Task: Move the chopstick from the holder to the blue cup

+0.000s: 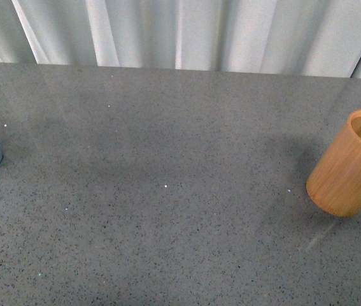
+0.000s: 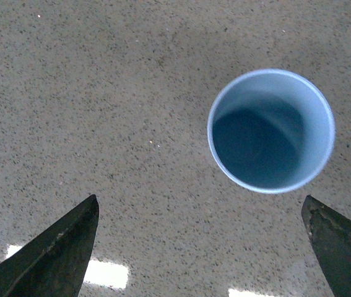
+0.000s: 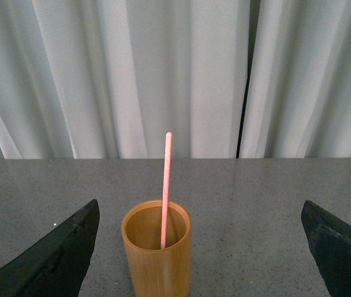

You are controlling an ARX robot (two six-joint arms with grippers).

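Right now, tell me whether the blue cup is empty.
Empty: the left wrist view looks straight into the cup and shows only bare blue bottom; the chopstick stands in the holder.

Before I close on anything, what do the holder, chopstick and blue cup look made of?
Holder: bamboo or bamboo-look wood, fine grain lines, satin sheen. Chopstick: probably plastic, uniform salmon-pink, smooth. Blue cup: matte plastic or ceramic, even colour, no glare; cannot tell which.

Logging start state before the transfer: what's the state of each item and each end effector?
chopstick: standing in holder, ungrasped
holder: upright, one chopstick inside
blue cup: upright, empty
left end effector: open, empty
right end effector: open, empty
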